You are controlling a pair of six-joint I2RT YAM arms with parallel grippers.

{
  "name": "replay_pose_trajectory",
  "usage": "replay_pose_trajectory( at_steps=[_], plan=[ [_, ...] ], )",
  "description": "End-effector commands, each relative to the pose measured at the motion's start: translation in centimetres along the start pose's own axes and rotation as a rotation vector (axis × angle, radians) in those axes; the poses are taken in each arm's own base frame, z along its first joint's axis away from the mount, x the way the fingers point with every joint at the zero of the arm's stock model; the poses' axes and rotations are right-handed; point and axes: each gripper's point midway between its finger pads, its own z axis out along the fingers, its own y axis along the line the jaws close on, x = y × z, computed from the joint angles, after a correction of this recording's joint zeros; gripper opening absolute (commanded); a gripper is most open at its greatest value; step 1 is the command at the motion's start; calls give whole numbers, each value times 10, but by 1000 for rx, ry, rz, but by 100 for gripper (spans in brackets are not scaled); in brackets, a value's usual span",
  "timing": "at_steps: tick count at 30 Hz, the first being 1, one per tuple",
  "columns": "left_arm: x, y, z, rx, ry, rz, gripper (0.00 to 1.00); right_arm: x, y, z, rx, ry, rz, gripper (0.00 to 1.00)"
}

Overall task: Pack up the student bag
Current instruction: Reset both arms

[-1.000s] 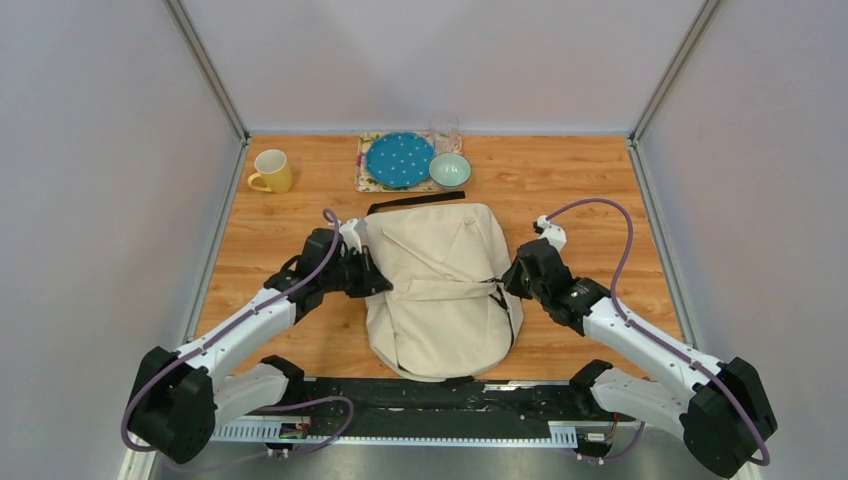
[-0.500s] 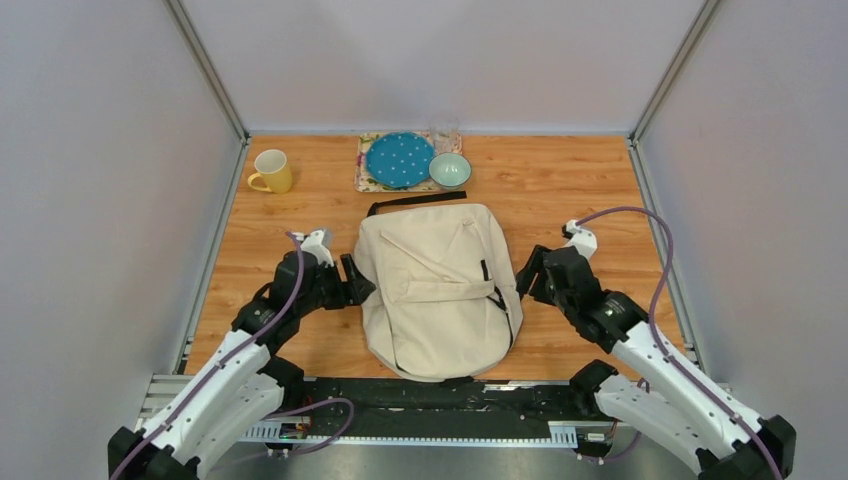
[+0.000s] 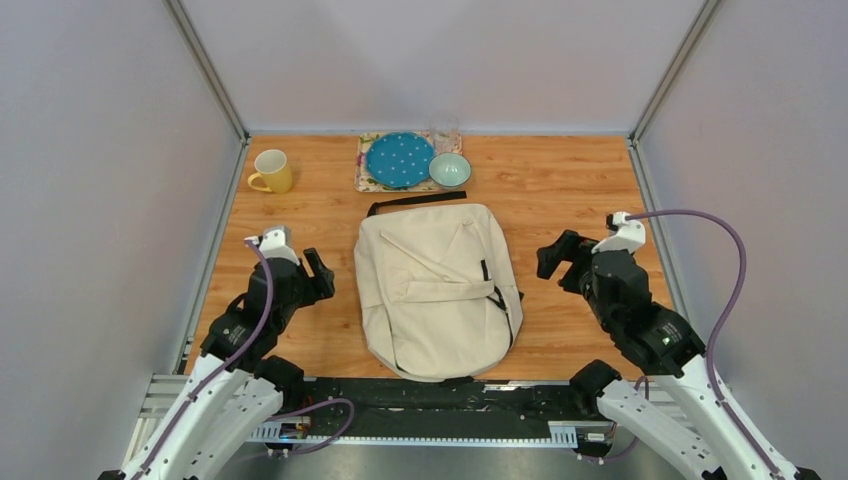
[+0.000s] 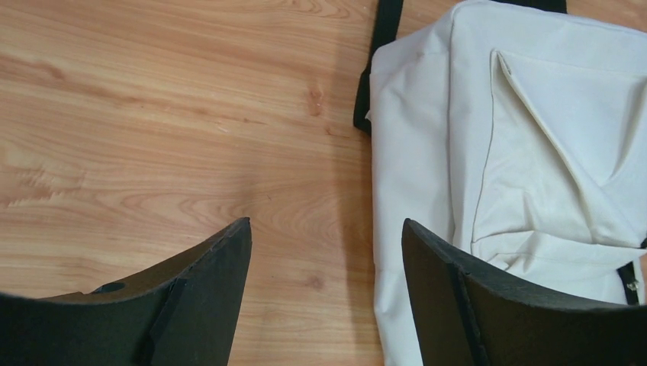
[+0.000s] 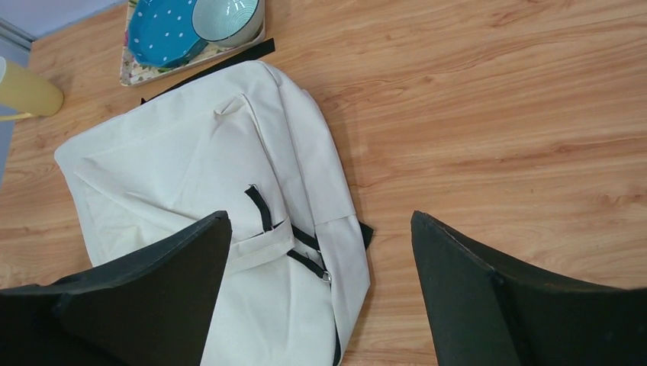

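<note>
Student bag (image 3: 437,285), cream with black straps, flat on wooden table (image 3: 560,180); left gripper (image 4: 326,223) near bag's left side, jaws spread, empty; right gripper (image 5: 320,215) off bag's right side, likewise spread, empty; yellow mug (image 3: 272,171), blue plate (image 3: 399,158), green bowl (image 3: 450,169) beyond bag

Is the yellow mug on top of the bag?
No, the yellow mug stands on the table, apart from the student bag.
</note>
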Motion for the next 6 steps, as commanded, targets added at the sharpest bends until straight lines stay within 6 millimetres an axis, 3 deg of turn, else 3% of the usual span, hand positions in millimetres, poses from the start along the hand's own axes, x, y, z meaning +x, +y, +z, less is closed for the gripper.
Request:
replay_pose_trajectory(
  at_steps=[1,6],
  plan=[
    [-10,11,-5,-60,-12,66,80,-15,-5,-9,24,-29,-33,91],
    [-11,10,-4,-56,-15,63,80,-28,-6,-17,14,-85,-26,92]
  ],
)
